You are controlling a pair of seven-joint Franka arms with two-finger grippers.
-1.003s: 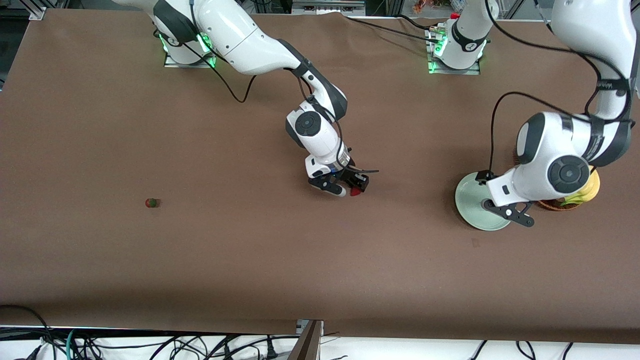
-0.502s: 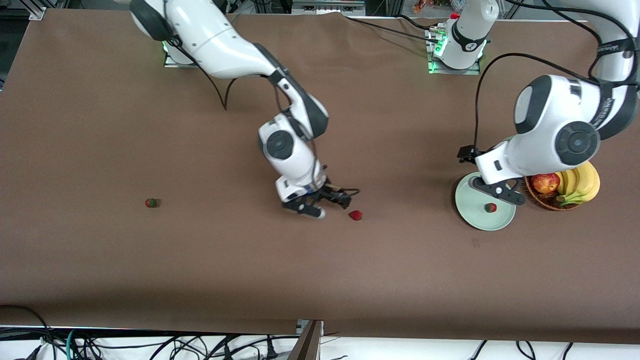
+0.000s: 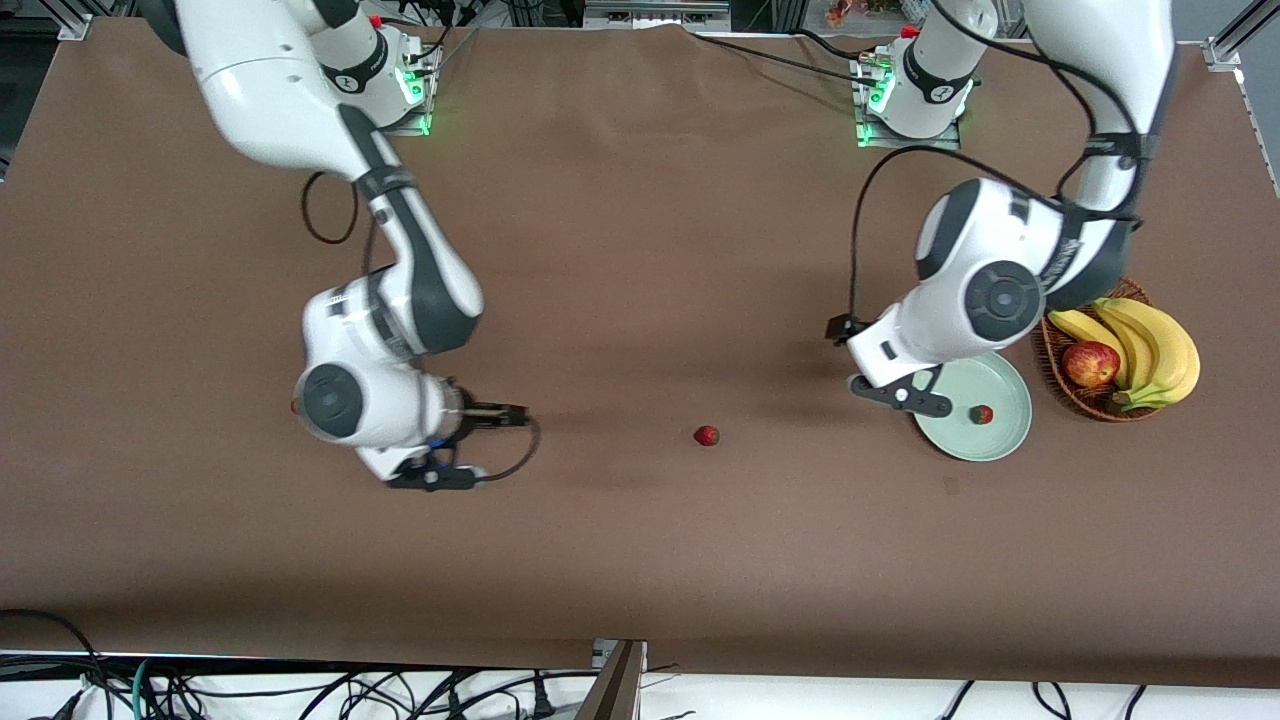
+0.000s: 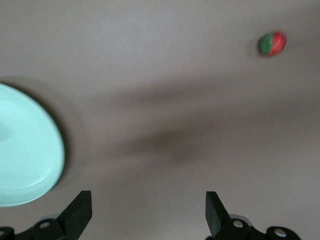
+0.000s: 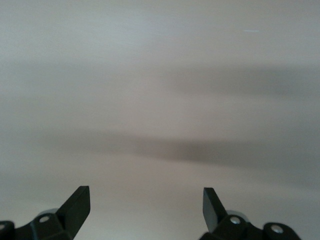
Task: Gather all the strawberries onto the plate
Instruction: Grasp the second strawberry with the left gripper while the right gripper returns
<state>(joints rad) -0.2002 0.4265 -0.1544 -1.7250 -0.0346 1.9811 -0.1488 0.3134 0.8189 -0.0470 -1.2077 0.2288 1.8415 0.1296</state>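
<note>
Swinging toward its own end of the brown table, the right gripper [image 3: 440, 478] now hangs open and empty, its dropped small red strawberry [image 3: 706, 435] lying mid-table. Open left gripper [image 3: 905, 397] hovers at the pale mint-green round plate's [image 3: 1005, 440] rim; another strawberry [image 3: 983, 414] lies in it.

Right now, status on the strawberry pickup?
Left gripper open, empty, over table beside plate. Right gripper open, empty, over bare table. One strawberry plated; another mid-table, nothing blocking it.
</note>
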